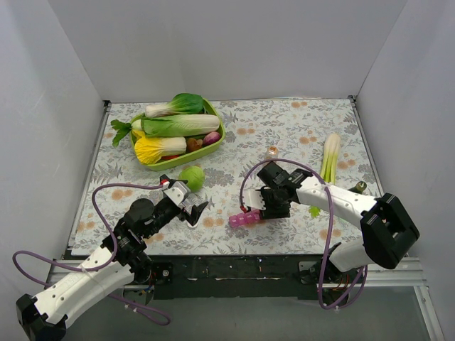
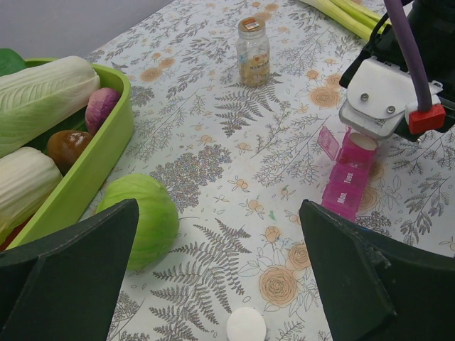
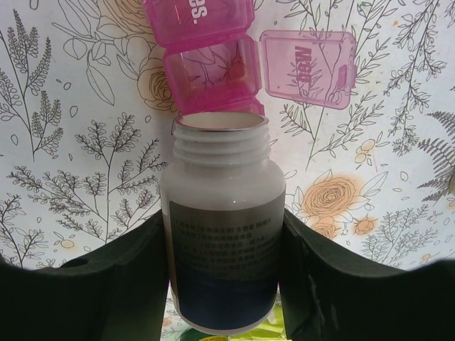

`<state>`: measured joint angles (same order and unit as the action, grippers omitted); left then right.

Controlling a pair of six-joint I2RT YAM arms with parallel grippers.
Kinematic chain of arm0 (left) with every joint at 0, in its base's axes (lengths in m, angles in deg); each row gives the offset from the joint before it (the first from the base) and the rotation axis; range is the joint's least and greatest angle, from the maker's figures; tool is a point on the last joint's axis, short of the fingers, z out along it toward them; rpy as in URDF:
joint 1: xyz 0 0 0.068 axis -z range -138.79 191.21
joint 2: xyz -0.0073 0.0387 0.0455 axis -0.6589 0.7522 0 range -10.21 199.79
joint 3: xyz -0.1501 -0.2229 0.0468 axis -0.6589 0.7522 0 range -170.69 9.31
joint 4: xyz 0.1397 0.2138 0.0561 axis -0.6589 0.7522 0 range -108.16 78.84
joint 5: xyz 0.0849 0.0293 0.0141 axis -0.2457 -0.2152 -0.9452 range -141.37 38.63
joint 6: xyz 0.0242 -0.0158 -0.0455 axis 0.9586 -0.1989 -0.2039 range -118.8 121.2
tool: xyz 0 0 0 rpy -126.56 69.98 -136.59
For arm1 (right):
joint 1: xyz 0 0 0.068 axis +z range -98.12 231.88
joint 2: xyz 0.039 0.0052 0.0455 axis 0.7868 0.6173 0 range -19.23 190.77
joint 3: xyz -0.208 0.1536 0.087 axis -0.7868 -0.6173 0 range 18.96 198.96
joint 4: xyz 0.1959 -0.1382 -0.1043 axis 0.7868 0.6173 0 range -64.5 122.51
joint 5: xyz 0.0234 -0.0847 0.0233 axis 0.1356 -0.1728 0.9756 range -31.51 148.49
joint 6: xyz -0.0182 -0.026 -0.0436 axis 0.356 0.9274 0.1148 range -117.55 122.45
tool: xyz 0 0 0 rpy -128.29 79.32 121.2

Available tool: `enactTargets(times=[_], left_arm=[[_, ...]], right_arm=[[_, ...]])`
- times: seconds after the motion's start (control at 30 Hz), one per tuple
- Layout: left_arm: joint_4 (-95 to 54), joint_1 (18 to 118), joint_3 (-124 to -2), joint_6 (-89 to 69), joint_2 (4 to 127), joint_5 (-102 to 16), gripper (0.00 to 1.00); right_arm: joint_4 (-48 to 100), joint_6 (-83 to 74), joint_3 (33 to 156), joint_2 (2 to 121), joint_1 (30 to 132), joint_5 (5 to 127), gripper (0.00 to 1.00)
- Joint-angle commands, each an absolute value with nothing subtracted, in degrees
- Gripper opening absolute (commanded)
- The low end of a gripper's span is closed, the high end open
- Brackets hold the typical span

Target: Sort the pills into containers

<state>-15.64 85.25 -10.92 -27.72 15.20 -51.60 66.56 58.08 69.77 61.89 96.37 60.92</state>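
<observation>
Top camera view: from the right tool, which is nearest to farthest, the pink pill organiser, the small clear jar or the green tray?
1. The pink pill organiser, just left of the right tool.
2. The small clear jar, farther back, mid-table.
3. The green tray, back left.

Floral worktop. Green tray back left holds bok choy, napa cabbage and a yellow-leafed one, with purple and brown pieces at its right end. Round green cabbage just outside the tray. Small clear jar upright mid-worktop. Leek at right. White cap lies flat.
</observation>
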Motion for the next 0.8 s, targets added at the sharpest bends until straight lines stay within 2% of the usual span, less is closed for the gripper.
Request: enactTargets(times=[0.0, 0.77], left_arm=[[-15.96, 84.98, -10.64, -26.92, 14.93, -51.46, 0.98], [-15.88, 84.98, -10.47, -26.57, 14.75, -49.79, 0.98]], right_arm=[[68.13, 57.82, 72.05, 62.42, 97.85, 58.84, 0.01], [70.77, 56.67, 74.59, 64.70, 101.19, 53.13, 0.01]])
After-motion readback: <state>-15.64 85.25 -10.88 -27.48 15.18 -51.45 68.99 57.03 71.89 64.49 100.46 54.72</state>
